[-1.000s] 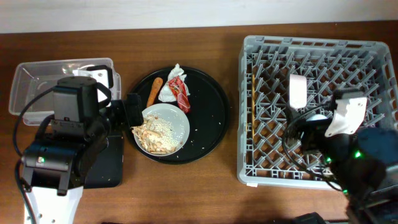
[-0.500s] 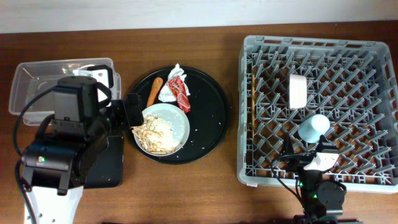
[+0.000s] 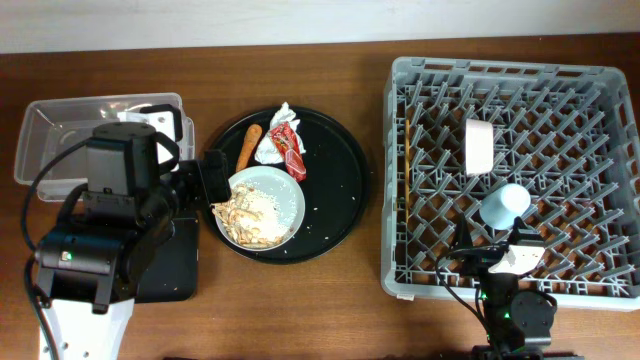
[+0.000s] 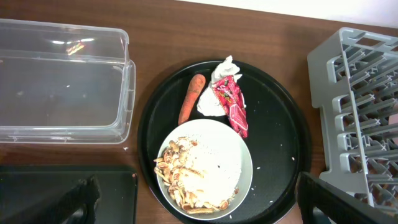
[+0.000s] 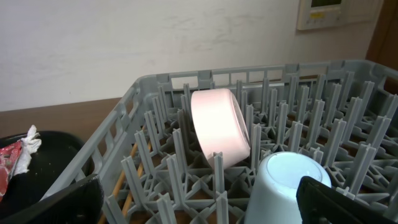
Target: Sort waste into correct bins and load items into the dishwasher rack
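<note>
Left of the large square grey plastic dishwasher rack (image 3: 500, 72), the pale grey-blue round plate (image 4: 241, 155) lies heaped with loose beige shredded scraps (image 4: 180, 183) under the spread, empty left gripper (image 4: 196, 193); tilting it on a lift would likely scatter them. At the rack's near edge the right gripper (image 5: 199, 186) hangs released, and the wooden chopsticks (image 3: 407, 165) inside show only as a sliver between pegs.
</note>
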`<state>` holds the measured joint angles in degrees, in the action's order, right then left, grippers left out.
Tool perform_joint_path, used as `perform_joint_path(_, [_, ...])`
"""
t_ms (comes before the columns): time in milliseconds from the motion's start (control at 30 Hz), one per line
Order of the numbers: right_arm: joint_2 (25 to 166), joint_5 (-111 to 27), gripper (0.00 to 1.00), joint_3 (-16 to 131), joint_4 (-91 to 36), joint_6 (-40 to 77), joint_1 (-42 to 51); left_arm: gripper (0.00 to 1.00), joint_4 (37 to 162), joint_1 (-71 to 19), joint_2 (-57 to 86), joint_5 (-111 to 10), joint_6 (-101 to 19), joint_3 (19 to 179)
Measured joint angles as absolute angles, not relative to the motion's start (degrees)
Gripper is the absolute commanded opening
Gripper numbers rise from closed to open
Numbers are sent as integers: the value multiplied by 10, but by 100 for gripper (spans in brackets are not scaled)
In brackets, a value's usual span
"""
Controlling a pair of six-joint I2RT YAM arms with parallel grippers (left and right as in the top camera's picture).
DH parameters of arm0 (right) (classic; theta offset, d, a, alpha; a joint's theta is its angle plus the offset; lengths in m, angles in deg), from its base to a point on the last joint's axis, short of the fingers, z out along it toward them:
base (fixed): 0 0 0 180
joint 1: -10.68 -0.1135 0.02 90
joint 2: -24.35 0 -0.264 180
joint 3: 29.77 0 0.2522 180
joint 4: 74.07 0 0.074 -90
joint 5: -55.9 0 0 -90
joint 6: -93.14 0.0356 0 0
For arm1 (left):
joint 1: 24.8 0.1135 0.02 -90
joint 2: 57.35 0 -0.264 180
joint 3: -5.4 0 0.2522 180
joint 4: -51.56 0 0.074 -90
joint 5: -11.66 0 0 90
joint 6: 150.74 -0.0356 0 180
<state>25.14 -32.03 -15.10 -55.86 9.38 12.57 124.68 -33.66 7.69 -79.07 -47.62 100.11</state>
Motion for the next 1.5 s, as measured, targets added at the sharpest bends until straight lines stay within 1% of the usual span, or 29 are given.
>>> perform_joint_path(367, [251,-320,98,-151,-559,94,126,99,1247,-337,77,-785,-476,1001])
perform_joint_path(467, [251,-320,98,-151,-559,94,126,99,1233,-337,78,-725,-476,1001])
perform_joint_path(500, [251,-320,98,-151,-559,94,126,95,1232,-340,86,-702,-476,1001])
perform_joint_path(533, [251,-320,98,-151,-559,94,126,95,1231,-349,101,-699,-476,1001])
perform_joint_path(600, [251,-320,98,-151,-559,94,126,91,1229,-383,161,-718,-474,1001])
perform_joint_path(700, [251,-321,98,-151,-559,94,126,91,1223,-423,241,-754,-474,1001])
perform_joint_path(767, [251,-320,98,-151,-559,94,126,91,1160,-445,311,-768,-474,1000])
perform_joint_path(800, [251,-321,98,-151,-559,94,126,89,1131,-451,335,-769,-474,999])
perform_joint_path(833, [250,-320,98,-152,-559,94,126,81,1077,-455,371,-773,-474,1000])
perform_joint_path(900, [250,-321,98,-152,-559,94,126,71,1018,-458,444,-774,-474,1000])
perform_joint_path(967, [250,-320,98,-152,-560,94,126,69,949,-459,532,-775,-476,1000])
perform_joint_path(1000, [250,-321,98,-152,-560,94,126,64,911,-459,575,-778,-474,1000])
perform_joint_path(1067, [250,-321,98,-152,-559,94,126,54,878,-459,619,-778,-475,999])
perform_joint_path(1133, [250,-321,98,-152,-560,93,126,25,855,-459,638,-780,-474,999])
perform_joint_path(1167, [250,-321,98,-152,-560,94,126,24,854,-459,639,-782,-474,999])
perform_joint_path(1233, [250,-320,98,-152,-560,94,126,24,860,-459,640,-784,-474,1001])
perform_joint_path(1267, [250,-320,98,-152,-560,94,126,0,876,-459,640,-784,-474,1007])
perform_joint_path(1333, [250,-320,98,-152,-560,94,126,1,913,-459,634,-783,-473,1020])
perform_joint_path(1500, [250,-320,98,-152,-560,94,126,1,994,-458,536,-795,-472,1027])
